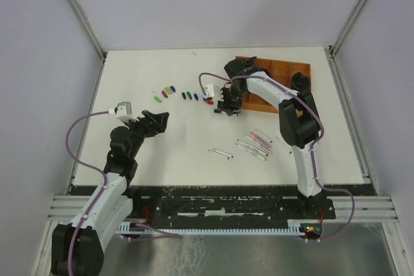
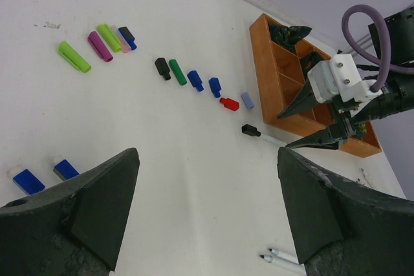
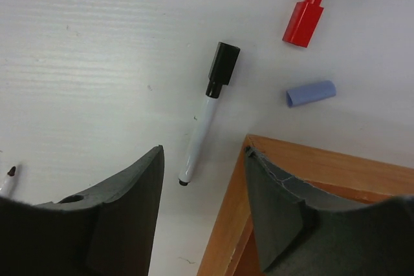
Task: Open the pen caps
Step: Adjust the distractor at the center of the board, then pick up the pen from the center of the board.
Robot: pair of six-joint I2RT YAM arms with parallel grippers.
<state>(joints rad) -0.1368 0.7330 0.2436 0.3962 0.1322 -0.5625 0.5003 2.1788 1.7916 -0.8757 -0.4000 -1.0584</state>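
Note:
A pen [image 3: 202, 127] with its black cap [image 3: 224, 69] on lies on the white table, beside the tray corner. My right gripper [image 3: 204, 151] hovers open just above its rear end, not touching it; the same gripper [image 2: 284, 132] and black-capped pen [image 2: 253, 131] also show in the left wrist view. Loose pen caps lie in a row: red [image 2: 229, 103], pale blue [image 2: 247, 100], blue [image 2: 195, 80], green [image 2: 177, 72], and purple [image 2: 99, 46]. My left gripper [image 2: 207, 154] is open over bare table, holding nothing.
The brown compartment tray [image 1: 279, 69] stands at the back right, its corner [image 3: 234, 224] under my right finger. Several uncapped pens [image 1: 255, 143] lie on the table's near right, one more [image 1: 221, 153] apart. Two blue caps [image 2: 29, 180] lie beside my left finger.

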